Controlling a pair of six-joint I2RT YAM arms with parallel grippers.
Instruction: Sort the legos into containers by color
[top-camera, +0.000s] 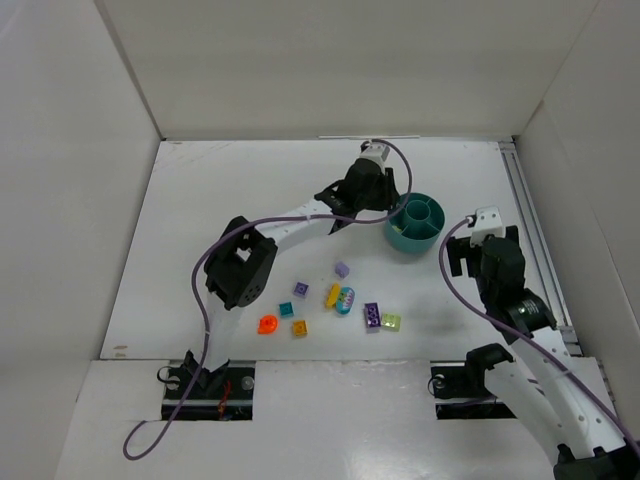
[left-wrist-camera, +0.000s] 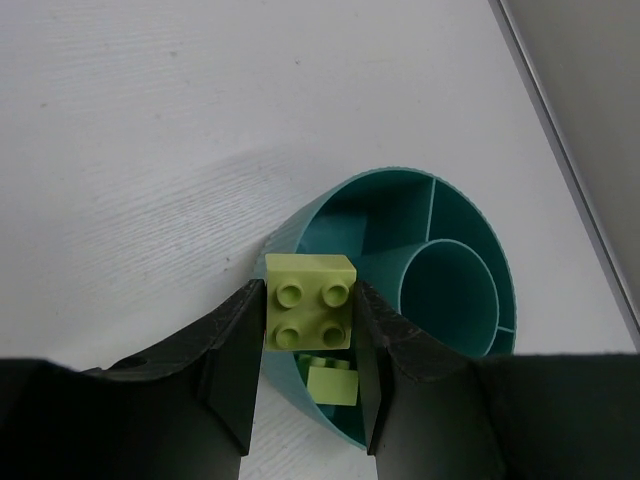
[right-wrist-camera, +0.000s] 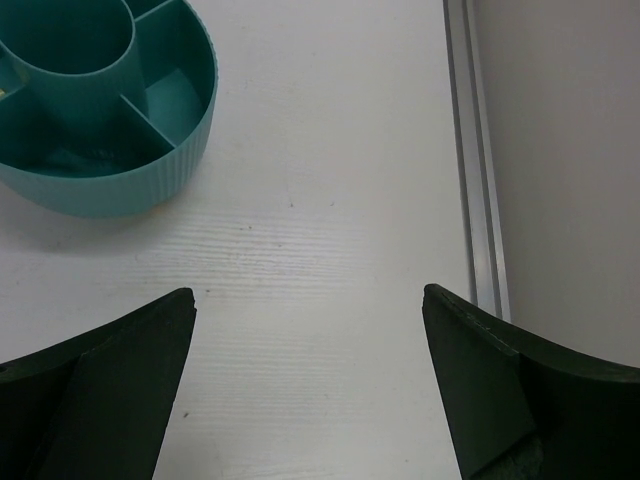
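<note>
Pale green two-by-two brick (left-wrist-camera: 310, 315), clamped in the left pincer (left-wrist-camera: 308, 300) over the teal cup (left-wrist-camera: 470, 215) edge.
Looks light, rigid, slick plastic, best pinched on opposite flat sides as here; studs point back up the pincer, footprint square, no long axis. Right pincer (right-wrist-camera: 308, 295) gapes empty above the tabletop (right-wrist-camera: 330, 150).

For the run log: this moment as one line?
left gripper: shut on pale green brick over teal cup | another green brick: inside cup | right gripper: open, empty | other bricks: unsorted
</note>
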